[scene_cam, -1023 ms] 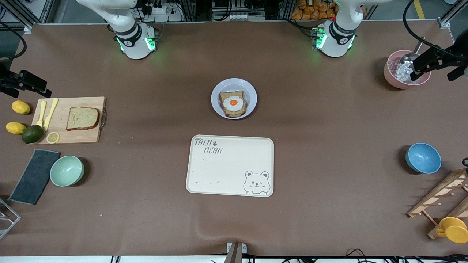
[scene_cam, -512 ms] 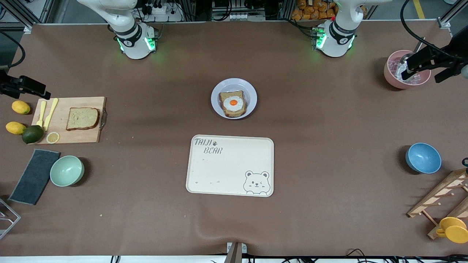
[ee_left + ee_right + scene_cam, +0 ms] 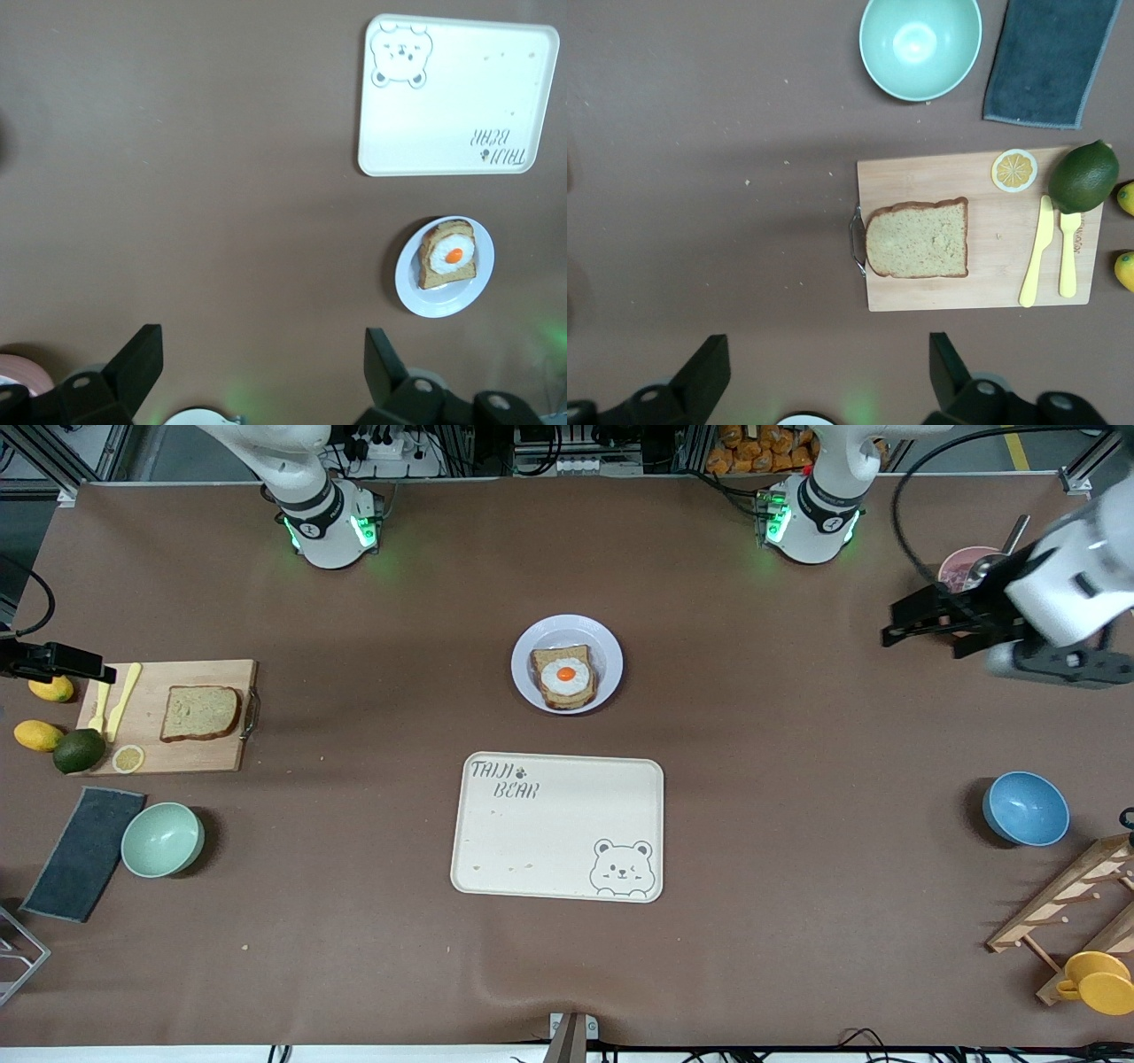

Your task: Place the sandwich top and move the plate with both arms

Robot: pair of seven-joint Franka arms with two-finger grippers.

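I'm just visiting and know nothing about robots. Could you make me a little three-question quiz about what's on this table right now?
1. True or false: the sandwich top already lies on the egg slice.
2. What does the plain bread rest on? A) cutting board B) bear tray C) mint bowl
3. Fill in: the plate lies ______ from the front camera than the tray.

Key
1. False: it lies apart, on the board at the right arm's end. Both the right gripper and the left gripper are open and hold nothing.
2. A
3. farther
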